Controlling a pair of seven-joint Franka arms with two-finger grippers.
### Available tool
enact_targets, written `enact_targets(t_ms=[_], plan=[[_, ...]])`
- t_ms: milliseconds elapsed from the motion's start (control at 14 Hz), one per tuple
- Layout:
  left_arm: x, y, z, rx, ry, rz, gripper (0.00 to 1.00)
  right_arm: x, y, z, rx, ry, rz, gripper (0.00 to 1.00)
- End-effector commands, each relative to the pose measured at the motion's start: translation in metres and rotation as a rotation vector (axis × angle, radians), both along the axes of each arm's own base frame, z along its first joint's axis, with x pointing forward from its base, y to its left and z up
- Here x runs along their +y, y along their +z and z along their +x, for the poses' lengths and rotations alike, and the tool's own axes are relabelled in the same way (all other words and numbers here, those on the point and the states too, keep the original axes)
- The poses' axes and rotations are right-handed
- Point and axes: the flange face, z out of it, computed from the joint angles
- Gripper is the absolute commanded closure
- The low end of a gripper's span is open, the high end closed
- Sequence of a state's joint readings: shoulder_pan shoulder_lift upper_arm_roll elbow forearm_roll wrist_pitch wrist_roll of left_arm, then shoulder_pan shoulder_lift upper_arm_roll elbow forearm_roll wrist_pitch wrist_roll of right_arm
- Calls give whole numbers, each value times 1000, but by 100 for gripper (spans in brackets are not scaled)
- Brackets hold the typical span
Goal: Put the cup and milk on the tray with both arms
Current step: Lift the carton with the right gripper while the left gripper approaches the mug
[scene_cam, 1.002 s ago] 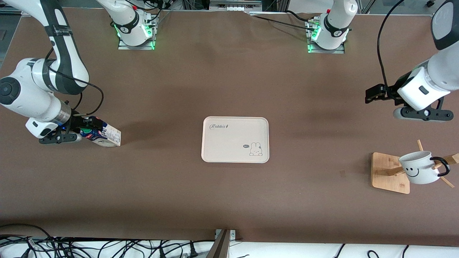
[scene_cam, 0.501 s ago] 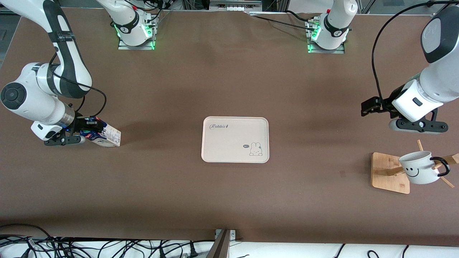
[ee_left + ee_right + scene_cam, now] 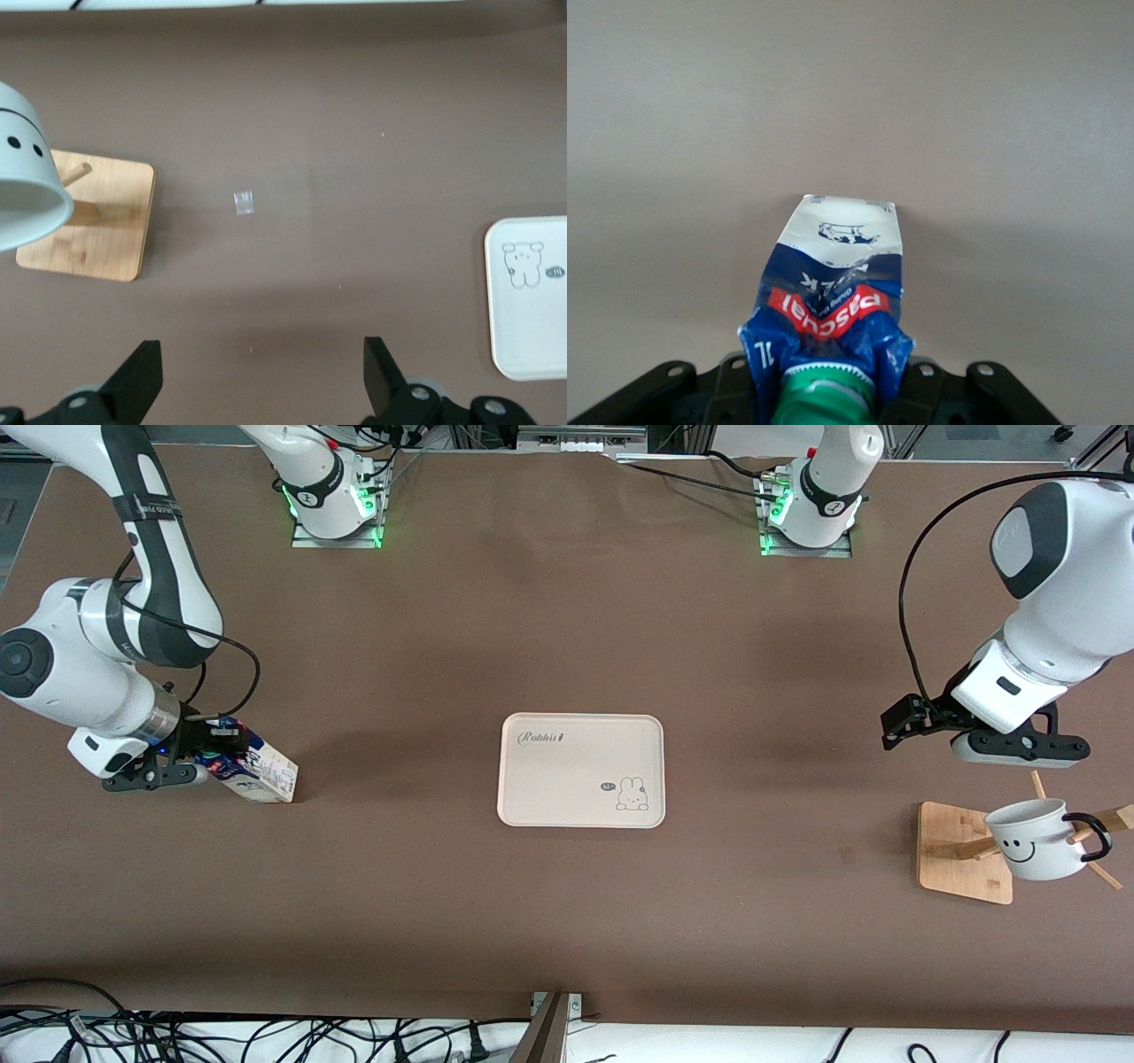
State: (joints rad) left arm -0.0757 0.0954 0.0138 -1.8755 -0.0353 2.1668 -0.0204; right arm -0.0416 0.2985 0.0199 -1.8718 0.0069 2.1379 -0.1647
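The milk (image 3: pixel 260 768) is a blue and white carton leaning over at the right arm's end of the table. My right gripper (image 3: pixel 211 755) is shut on its gabled top. In the right wrist view the milk (image 3: pixel 835 276) is pinched in just above its green cap (image 3: pixel 824 400). The cream tray (image 3: pixel 567 779) lies bare at mid-table. The white smiley cup (image 3: pixel 1032 841) hangs on a wooden rack (image 3: pixel 961 850) at the left arm's end. My left gripper (image 3: pixel 897 724) hovers open over bare table beside the rack. The left wrist view shows the cup (image 3: pixel 27 190), the rack (image 3: pixel 89 226) and the tray (image 3: pixel 532 301).
A small scrap of tape (image 3: pixel 244 202) lies on the brown table between rack and tray. Both arm bases (image 3: pixel 332 505) (image 3: pixel 811 509) stand along the edge farthest from the front camera. Loose cables (image 3: pixel 266 1036) run off the edge nearest to it.
The right gripper has shut on the milk's top, and the carton has tipped and shifted slightly. The left arm has swung lower toward the rack, its gripper still open.
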Motion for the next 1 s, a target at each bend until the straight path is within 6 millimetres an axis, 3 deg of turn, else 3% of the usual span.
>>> enact_targets(t_ms=[0, 286, 358, 501, 644, 931], plan=[[14, -26, -21, -81, 37, -15, 0, 18, 36, 20, 36, 3, 35, 63], [21, -47, -32, -156, 51, -13, 0, 48, 73, 35, 87, 2, 61, 63], [23, -50, -33, -206, 58, -13, 0, 69, 85, 38, 96, 19, 59, 63], [48, -49, -32, -251, 107, -12, 0, 107, 99, 37, 119, -16, 48, 63], [57, -44, -33, -261, 124, -11, 0, 167, 104, 28, 116, -41, 50, 63], [76, -42, -37, -301, 206, -25, 0, 279, 96, 16, 108, -145, 45, 63]])
